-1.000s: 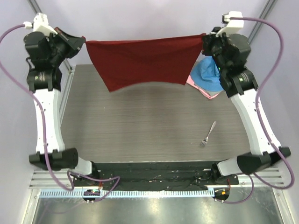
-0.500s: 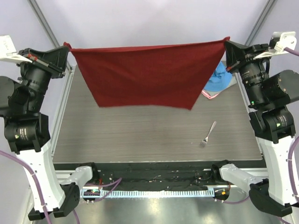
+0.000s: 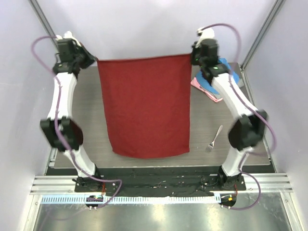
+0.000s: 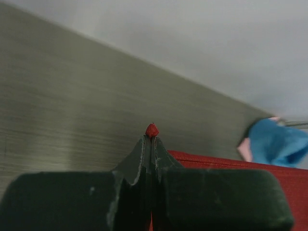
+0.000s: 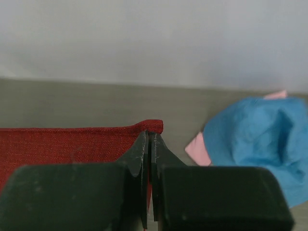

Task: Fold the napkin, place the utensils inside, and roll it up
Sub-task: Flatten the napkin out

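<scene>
1. Left gripper [image 4: 152,139]: the jaws are pressing fully together and pinching the far left corner of the napkin [image 3: 147,106]. A small red tip of cloth is poking out above the fingertips in the left wrist view.
2. Right gripper [image 5: 150,137]: the jaws are likewise closing tight, on the far right corner. The hem is running off to the left from between the fingers.
3. Napkin: it is stretching as one open sheet between the two grippers, from the far side of the table [image 3: 91,120] down towards the near edge. No crease or doubled layer is showing. The far hem is hanging well above the table.
4. Fork [image 3: 214,138]: it is lying on bare table to the right of the napkin, near the near right corner but apart from it. Nothing is touching it.
5. Blue cloth [image 5: 255,139] and pink cloth [image 5: 197,144]: they are sitting bunched at the far right, just beside the held corner. They are taking no part in the task.
6. Progress, as a judgement: the work is sitting at its opening stage, with the cloth merely being spread. The fold is not yet made, the fork is not yet placed inside, and the rolling is not yet begun.
</scene>
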`<state>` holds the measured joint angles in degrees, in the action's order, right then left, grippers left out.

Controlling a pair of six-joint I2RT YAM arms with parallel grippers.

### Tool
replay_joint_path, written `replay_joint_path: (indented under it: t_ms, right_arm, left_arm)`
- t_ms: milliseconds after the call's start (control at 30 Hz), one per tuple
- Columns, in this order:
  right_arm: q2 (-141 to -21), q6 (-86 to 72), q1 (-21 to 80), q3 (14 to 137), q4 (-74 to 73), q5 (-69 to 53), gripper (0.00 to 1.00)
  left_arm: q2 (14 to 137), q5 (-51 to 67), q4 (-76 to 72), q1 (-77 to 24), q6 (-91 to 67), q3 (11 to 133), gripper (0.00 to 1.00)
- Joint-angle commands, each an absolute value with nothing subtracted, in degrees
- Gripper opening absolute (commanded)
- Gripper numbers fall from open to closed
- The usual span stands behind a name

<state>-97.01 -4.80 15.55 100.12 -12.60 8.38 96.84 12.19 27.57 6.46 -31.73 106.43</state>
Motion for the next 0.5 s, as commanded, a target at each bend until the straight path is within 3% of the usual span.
replay_joint_path:
  t_ms: [0,67,100,133,167,200,300,467]
  right_arm:
    - [-111.2,-2.3,12.2,109.4,-10.5,13.7,0.05]
    - [-118.2,-2.4,12.0,116.9,-11.3,11.3,0.3]
    - [-124.7,-2.5,12.0,120.2,-13.7,10.5,0.6]
    - [-127.7,-2.4,12.0,123.7,-15.6,9.4,0.72]
    - [-130.2,-2.5,11.9,130.4,-17.5,7.6,0.78]
    - [-133.9,-2.5,11.9,133.0,-21.0,6.3,0.83]
    - [-133.2,-4.1,11.9,132.3,-20.8,2.7,0.86]
    - [-120.8,-7.5,11.9,114.2,-15.2,-1.7,0.86]
  left_arm:
    - [110.8,5.7,32.8,8.0,-26.9,115.5,0.01]
    - [118.2,8.0,33.2,8.1,-26.3,121.0,0.33]
    - [119.9,9.8,33.0,8.1,-26.5,122.4,0.64]
    - [121.5,9.9,33.6,8.0,-26.9,123.8,0.73]
    - [123.6,9.8,34.4,8.1,-27.3,126.7,0.82]
    - [123.9,9.1,35.5,8.0,-27.3,127.5,0.88]
    - [120.5,6.9,33.5,8.0,-27.5,123.6,0.92]
    - [109.9,3.2,23.0,7.9,-31.1,105.2,0.95]
